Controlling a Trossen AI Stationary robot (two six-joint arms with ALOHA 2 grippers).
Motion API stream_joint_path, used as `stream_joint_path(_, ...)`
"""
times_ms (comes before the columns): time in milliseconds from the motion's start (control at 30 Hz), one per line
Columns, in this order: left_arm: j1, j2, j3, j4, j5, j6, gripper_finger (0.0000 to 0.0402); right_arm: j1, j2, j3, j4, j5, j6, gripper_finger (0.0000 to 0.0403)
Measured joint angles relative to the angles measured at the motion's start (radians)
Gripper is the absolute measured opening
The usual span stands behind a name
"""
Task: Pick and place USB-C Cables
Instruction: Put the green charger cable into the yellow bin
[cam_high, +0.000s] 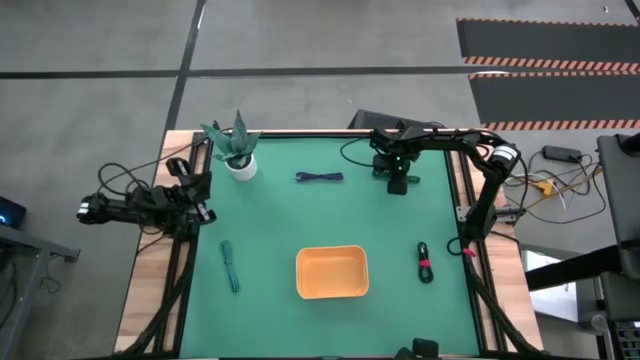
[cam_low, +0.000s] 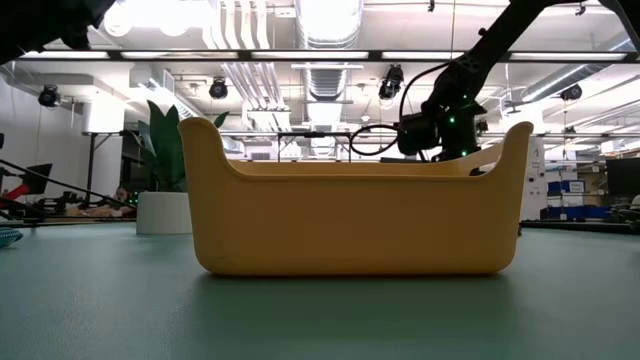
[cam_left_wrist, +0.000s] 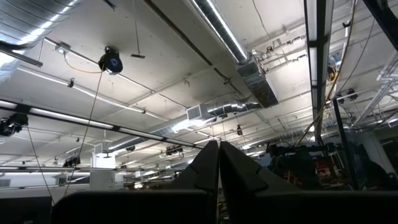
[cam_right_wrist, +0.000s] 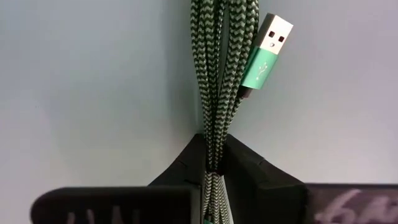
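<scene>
High view: a green surface (cam_high: 300, 230) sits in a wooden frame on a grey concrete floor with striped hazard mats at the far right. The right gripper (cam_high: 398, 184) is at the far right part of the surface. The left gripper (cam_high: 203, 192) waits at the left edge, beside a potted plant (cam_high: 236, 148). A blue cable (cam_high: 320, 177) lies far centre, a teal cable (cam_high: 230, 266) near left, a black cable (cam_high: 424, 262) with a red band near right, and an orange tray (cam_high: 332, 272) near centre.

Low view: the tray (cam_low: 355, 215) fills the middle; behind it are ceiling ducts, lights and workbenches.

Left wrist view: the left gripper's fingers (cam_left_wrist: 239, 174) are pressed together, empty, pointing at the ceiling's ducts and lamps.

Right wrist view: the right gripper (cam_right_wrist: 214, 163) is clamped on a green cable (cam_right_wrist: 221, 81), its plug lying over the surface.
</scene>
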Motion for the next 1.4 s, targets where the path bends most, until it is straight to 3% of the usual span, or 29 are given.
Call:
stream_joint_path(400, 0.0, 0.0, 0.0, -0.02, 0.0, 0.0, 0.0, 0.0, -0.054, 0.0, 0.01, -0.009, 0.022, 0.0026)
stream_joint_path(800, 0.0, 0.0, 0.0, -0.025, 0.0, -0.001, 0.0, 0.007, -0.217, -0.007, 0.125, -0.208, 0.133, 0.0027)
stream_joint_path(1400, 0.0, 0.0, 0.0, -0.03, 0.0, -0.025, 0.0, 0.194, -0.508, -0.108, 0.399, -0.239, 0.322, 0.0027)
